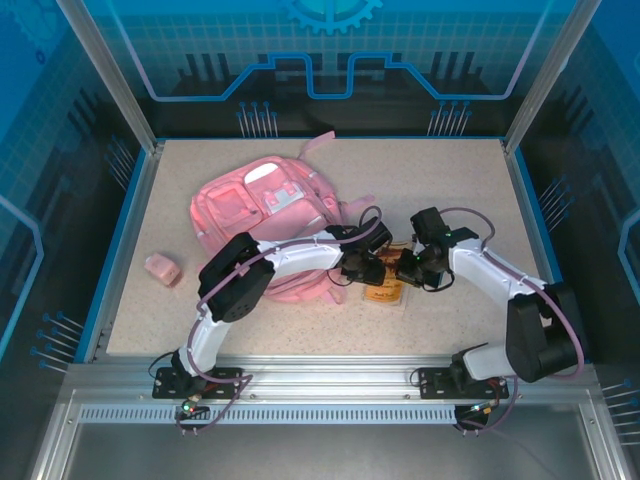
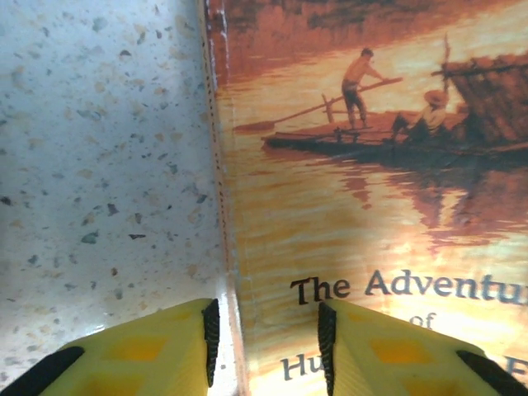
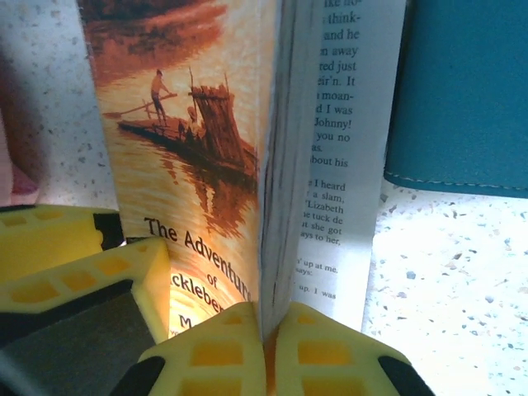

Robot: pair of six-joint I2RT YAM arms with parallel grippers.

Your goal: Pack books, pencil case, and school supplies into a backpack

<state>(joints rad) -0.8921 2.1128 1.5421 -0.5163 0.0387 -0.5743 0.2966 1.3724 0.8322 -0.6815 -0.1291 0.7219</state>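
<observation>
The pink backpack (image 1: pixel 262 212) lies left of the table's centre. To its right lies a tan-orange book (image 1: pixel 385 291) with a raft picture on its cover (image 2: pixel 371 206). My right gripper (image 3: pixel 271 338) is shut on that book's (image 3: pixel 194 157) cover and several pages at the open edge, with one page hanging loose. My left gripper (image 2: pixel 266 342) stands open astride the spine edge, one finger over the table and the other over the cover. In the top view both grippers meet over the book, left gripper (image 1: pixel 360 268) and right gripper (image 1: pixel 410 266). I cannot tell which thing is the pencil case.
A teal flat piece (image 3: pixel 462 91) with a stitched edge lies just beyond the book. A small pink object (image 1: pixel 162 268) sits alone at the table's left. The table (image 1: pixel 450 180) is walled by a blue frame and glass panels.
</observation>
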